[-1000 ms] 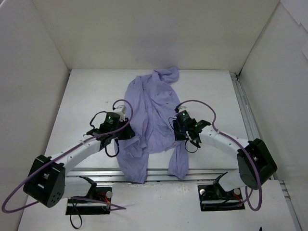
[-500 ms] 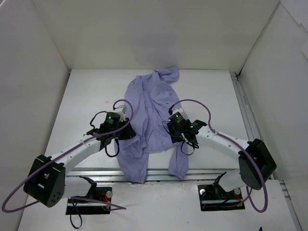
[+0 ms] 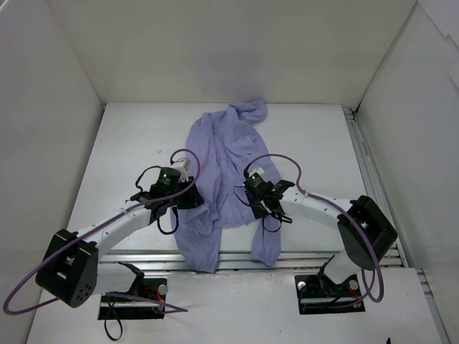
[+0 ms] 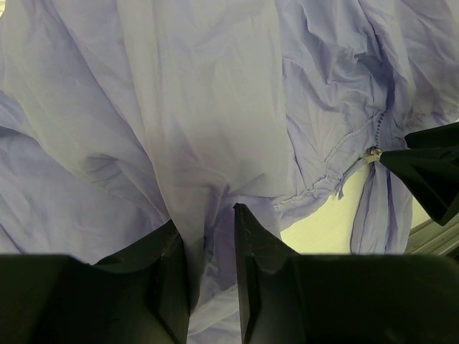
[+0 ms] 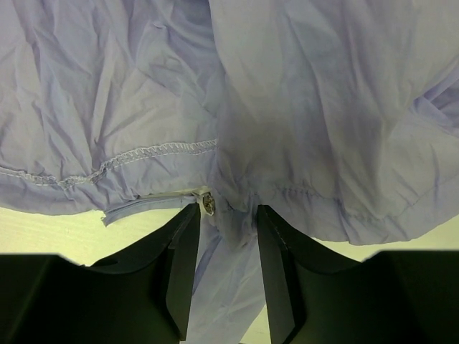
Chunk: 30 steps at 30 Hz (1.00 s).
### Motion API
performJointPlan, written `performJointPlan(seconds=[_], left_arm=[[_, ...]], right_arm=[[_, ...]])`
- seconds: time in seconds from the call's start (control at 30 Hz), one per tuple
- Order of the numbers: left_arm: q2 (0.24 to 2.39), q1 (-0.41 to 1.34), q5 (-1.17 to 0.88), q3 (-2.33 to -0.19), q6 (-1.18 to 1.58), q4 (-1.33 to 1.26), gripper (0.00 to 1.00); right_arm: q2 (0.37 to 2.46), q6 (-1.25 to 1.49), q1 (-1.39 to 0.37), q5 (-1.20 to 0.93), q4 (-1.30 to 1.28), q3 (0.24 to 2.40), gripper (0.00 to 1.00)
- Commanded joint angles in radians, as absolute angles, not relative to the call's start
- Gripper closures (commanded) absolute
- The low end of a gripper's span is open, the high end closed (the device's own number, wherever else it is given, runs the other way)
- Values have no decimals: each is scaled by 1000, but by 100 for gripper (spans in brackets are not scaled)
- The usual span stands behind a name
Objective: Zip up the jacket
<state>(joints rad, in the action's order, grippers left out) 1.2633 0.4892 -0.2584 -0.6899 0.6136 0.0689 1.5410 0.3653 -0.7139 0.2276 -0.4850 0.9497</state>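
The jacket (image 3: 222, 154) is purple and soft, and it lies crumpled in the middle of the white table (image 3: 122, 143). Its far end is bunched up near the back wall. Its near end hangs down over the front edge of the table in two flaps. At the bottom the jacket is open, and a bit of the pale table shows between its two hems. A small silver zip pull (image 5: 208, 203) sits at the bottom of one hem, next to a short bit of zip tape (image 5: 143, 206). The right gripper (image 3: 249, 192) is at that spot, on the right side of the jacket. In the right wrist view its two black fingers (image 5: 179, 265) are closing on a fold of purple cloth. The zip pull is just beside the tip of one finger. The left gripper (image 3: 191, 201) is on the left side of the jacket, near the front edge. It is partly open around a fold of cloth. In the left wrist view the dark tip of the right gripper shows at the right edge, right next to the zip pull.
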Motion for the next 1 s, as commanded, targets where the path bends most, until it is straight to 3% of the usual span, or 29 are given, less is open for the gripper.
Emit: performJointPlan(seconds=[0.0, 0.17, 0.3, 0.7, 0.9, 0.97], left_arm=[[1258, 492, -268, -701, 623, 17, 78], [1266, 492, -270, -703, 624, 15, 78], [1266, 492, -270, -700, 624, 17, 78], [1226, 492, -232, -721, 615, 63, 70], [1195, 492, -184, -750, 609, 121, 56], [1184, 492, -176, -762, 607, 146, 46]], right_arm=[[1554, 357, -721, 271, -479, 997, 68], [1577, 364, -721, 299, -480, 1002, 77], [1568, 365, -726, 310, -480, 1005, 100], [1405, 342, -724, 226, -479, 1060, 100], [1355, 336, -712, 172, -477, 1080, 100], [1351, 330, -709, 155, -462, 1074, 100]])
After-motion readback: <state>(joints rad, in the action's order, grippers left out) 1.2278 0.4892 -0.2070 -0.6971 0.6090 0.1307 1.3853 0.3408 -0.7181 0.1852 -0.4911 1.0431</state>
